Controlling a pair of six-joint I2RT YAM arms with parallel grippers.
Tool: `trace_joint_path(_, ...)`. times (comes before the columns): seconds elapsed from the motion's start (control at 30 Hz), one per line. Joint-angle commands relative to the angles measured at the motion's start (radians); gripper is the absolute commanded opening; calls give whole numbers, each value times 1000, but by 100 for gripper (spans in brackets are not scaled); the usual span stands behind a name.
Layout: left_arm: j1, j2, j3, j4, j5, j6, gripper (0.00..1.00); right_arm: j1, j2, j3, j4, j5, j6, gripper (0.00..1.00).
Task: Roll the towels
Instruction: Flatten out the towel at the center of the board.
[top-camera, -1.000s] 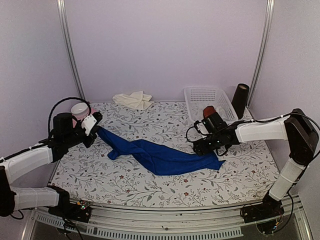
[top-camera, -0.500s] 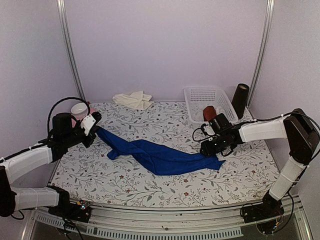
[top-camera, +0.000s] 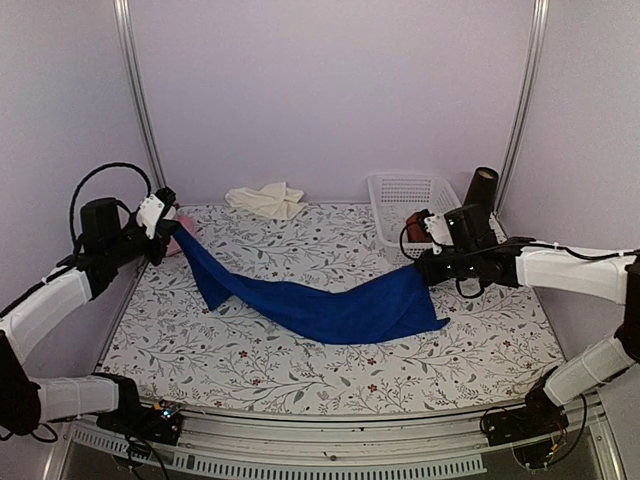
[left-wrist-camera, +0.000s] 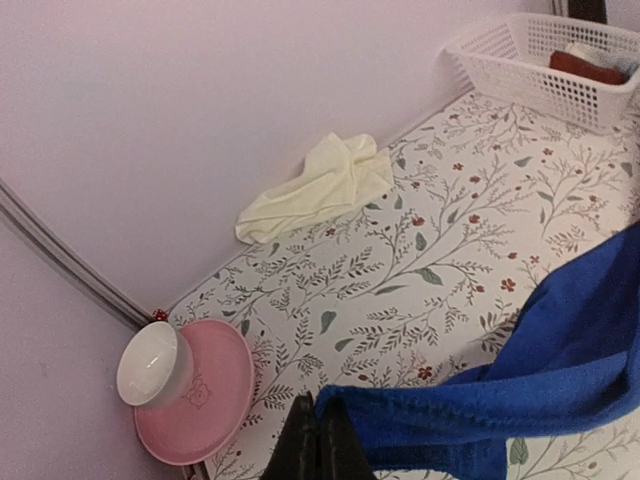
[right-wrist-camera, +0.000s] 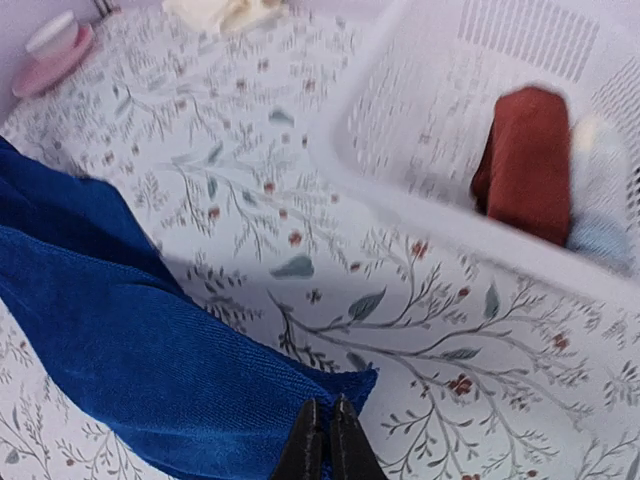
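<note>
The royal blue towel (top-camera: 330, 305) hangs stretched between both arms, sagging to the flowered table (top-camera: 300, 370) in the middle. My left gripper (top-camera: 172, 232) is shut on its left corner (left-wrist-camera: 345, 412) near the back left. My right gripper (top-camera: 420, 268) is shut on its right corner (right-wrist-camera: 350, 385) just in front of the basket. The cream towel (top-camera: 266, 198) lies crumpled at the back wall, also seen in the left wrist view as a cream towel (left-wrist-camera: 320, 185).
A white basket (top-camera: 415, 205) at the back right holds a dark red roll (right-wrist-camera: 528, 160) and a pale roll (right-wrist-camera: 605, 190). A black cylinder (top-camera: 481, 200) stands beside it. A pink plate with a white cup (left-wrist-camera: 165, 375) sits at the back left corner.
My right gripper has shut on the blue towel's right corner and lifted it up and right. The left arm pulled its corner back and left, stretching the towel.
</note>
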Motion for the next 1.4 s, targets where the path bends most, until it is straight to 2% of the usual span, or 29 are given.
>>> trace_joint_path(0.0,93,-18,81,-52,52,-61,0,-4,-271,-107,205,114,-62,2)
trace_joint_path(0.13,152,-27,66,-74,92,-63,0,-4,-368,-192,253,25,-54,2)
trace_joint_path(0.33,161,-43,19,-150,131,-3,0,10,-300,-251,185,-147,-10,2)
trace_joint_path(0.53,161,-54,-5,-171,119,10,0,182,-217,-264,123,-184,-37,2)
trace_joint_path(0.77,161,-20,-8,-172,122,12,0,385,-3,-162,10,-268,-106,4)
trace_joint_path(0.87,163,-18,-16,-167,123,13,0,438,66,-113,-47,-267,-149,14)
trace_joint_path(0.97,163,-19,-19,-164,127,13,0,463,86,-77,-108,-240,-160,18)
trace_joint_path(1.1,162,-23,-29,-155,124,17,0,462,31,-60,-166,-177,-136,38)
trace_joint_path(1.23,163,-24,-37,-149,127,14,0,449,-43,-50,-144,-26,-58,62)
trace_joint_path(1.37,164,-28,-39,-149,126,14,0,378,3,4,-123,0,71,62)
